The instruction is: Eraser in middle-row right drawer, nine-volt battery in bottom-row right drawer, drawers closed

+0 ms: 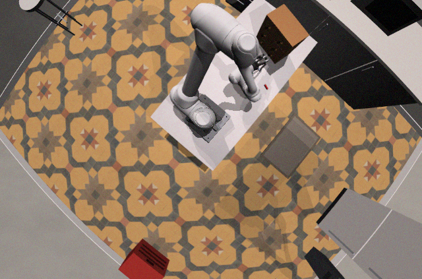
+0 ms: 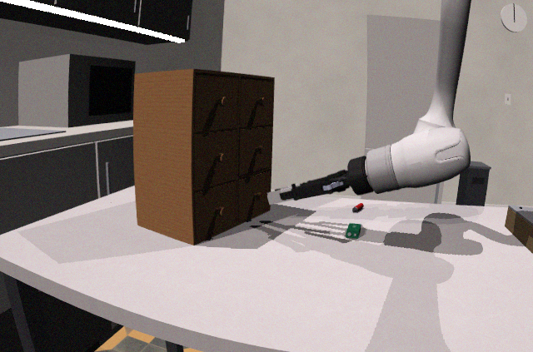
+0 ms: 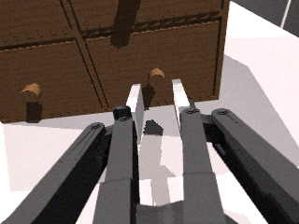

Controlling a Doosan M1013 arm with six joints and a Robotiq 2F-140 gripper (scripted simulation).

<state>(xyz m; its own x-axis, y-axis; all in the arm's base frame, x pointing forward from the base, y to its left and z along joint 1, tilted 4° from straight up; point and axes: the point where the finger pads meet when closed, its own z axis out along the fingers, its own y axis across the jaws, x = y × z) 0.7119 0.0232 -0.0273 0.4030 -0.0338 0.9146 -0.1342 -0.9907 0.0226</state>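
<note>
Gripper (image 1: 263, 59) (image 2: 271, 198) (image 3: 157, 94) stands partly open, with a narrow gap between its two pale pads (image 3: 135, 105) and nothing held in it. It points at the front of the brown chest (image 1: 287, 24) (image 2: 164, 146) (image 3: 56, 23), low down at the right-hand column, and is tipped slightly downward. In the wrist view the round knob (image 2: 257, 195) (image 3: 157, 76) of the bottom right drawer (image 2: 248, 204) (image 3: 187, 61) appears between the pad tips. Whether the pads touch the knob or the drawer front cannot be told.

Chest stands upright on the white table (image 1: 217, 153) (image 2: 275, 296) (image 3: 51, 163). It has three rows of two drawers, and all six fronts appear pushed in. The middle right drawer (image 2: 248, 159) (image 3: 177, 11) is among them. Contents of the drawers are hidden.

Green block (image 2: 353, 230), with two round spots on one face, lies on the table out from the chest, below and beyond the gripper's reach line; it appears to be the nine-volt battery. A small red piece with a dark end (image 1: 266, 87) (image 2: 358, 207) lies on the table near the block, apart from it. Whether this piece is the eraser cannot be confirmed, and the eraser's location cannot otherwise be established. Neither piece is in the gripper.

White arm (image 1: 217, 27) (image 2: 430, 159) reaches over the table from a grey base plate (image 1: 223, 119).
</note>
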